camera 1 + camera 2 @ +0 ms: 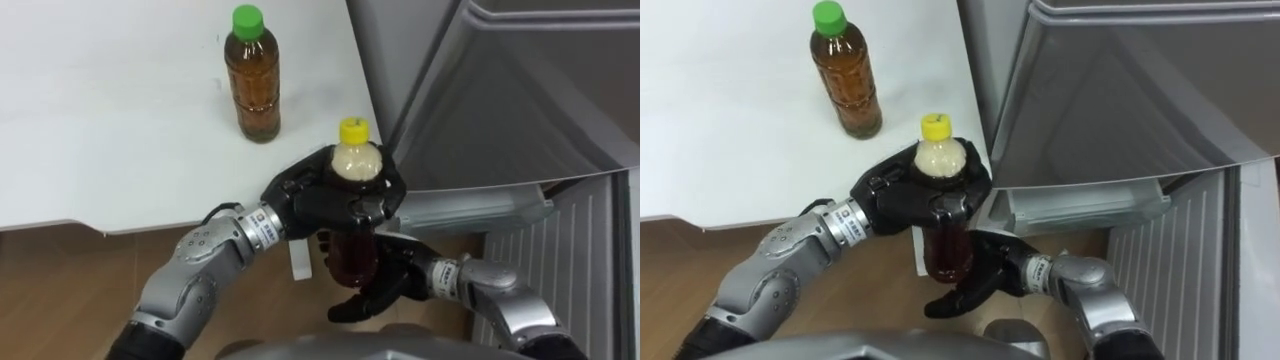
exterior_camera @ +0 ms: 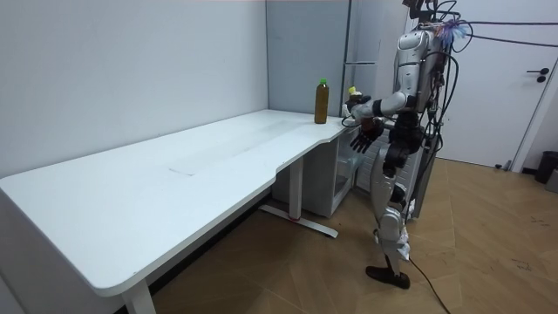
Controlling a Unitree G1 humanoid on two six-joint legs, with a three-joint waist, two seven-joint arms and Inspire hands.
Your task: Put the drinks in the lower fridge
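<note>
A yellow-capped bottle (image 1: 356, 165) of brown drink is held upright just off the table's corner, with my left hand (image 1: 310, 200) shut round its upper part. My right hand (image 1: 385, 285) lies open beneath and behind the bottle's lower end, fingers spread towards the lower left. A second bottle with a green cap (image 1: 252, 85) stands upright on the white table (image 1: 100, 120), farther back and apart from both hands. The grey fridge (image 1: 500, 100) stands right of the table, its door swung open. In the room view I stand at the table's end by the fridge (image 2: 349, 170).
A door shelf (image 1: 470, 210) of the open fridge juts out just right of my hands. Ribbed white panelling (image 1: 570, 260) fills the lower right. Wooden floor (image 1: 60, 280) lies below the table's front edge. A white door (image 2: 523, 96) is behind me in the room view.
</note>
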